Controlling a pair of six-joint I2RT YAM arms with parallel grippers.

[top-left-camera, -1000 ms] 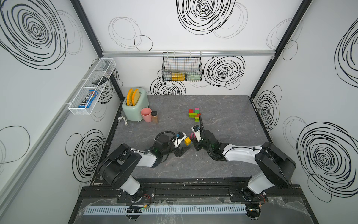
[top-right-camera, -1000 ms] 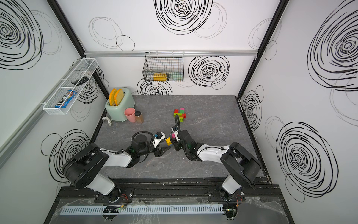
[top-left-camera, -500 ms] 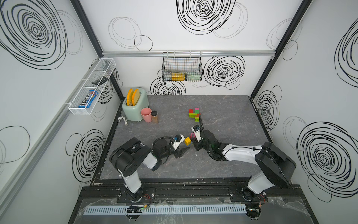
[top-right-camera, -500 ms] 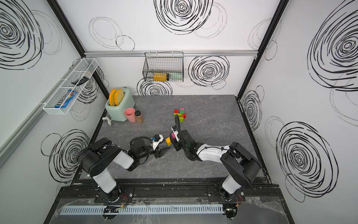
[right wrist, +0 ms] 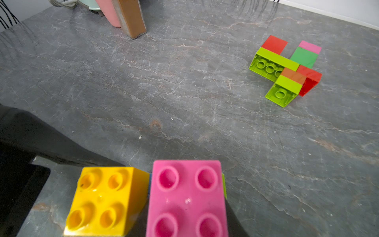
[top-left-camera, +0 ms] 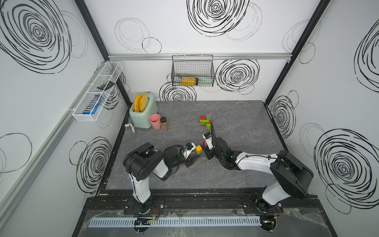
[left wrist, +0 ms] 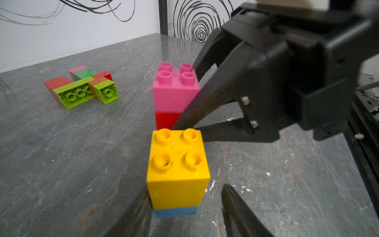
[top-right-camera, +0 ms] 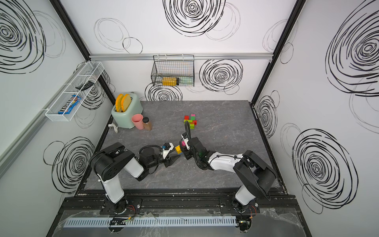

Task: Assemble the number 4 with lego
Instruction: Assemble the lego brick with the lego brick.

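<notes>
On the grey marbled tabletop (left wrist: pixel 61 153), front centre, the yellow-on-blue stack of studded plastic bricks (left wrist: pixel 178 164) stands upright: studs up, long axis vertical. The left gripper (top-left-camera: pixel 195 152) straddles it with jaws spread, one finger clear of the brick. Just beside it the pink-on-red brick stack (left wrist: pixel 174 92), also upright, is pinched by the right gripper (top-left-camera: pixel 205 148). The flat cluster of lime, red, green and pink bricks (left wrist: pixel 82 88) lies on its side well behind, hollow undersides facing the robot.

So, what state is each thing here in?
Yellow square plastic brick: studs up, on a blue brick.
Pink square plastic brick: studs up, on a red brick.
Left tool: open around the yellow brick.
Right tool: shut on the pink brick.
Lime, red and green joined bricks: lying sideways.
Mint toaster: two slices standing in it.
Pink cup: upright.
</notes>
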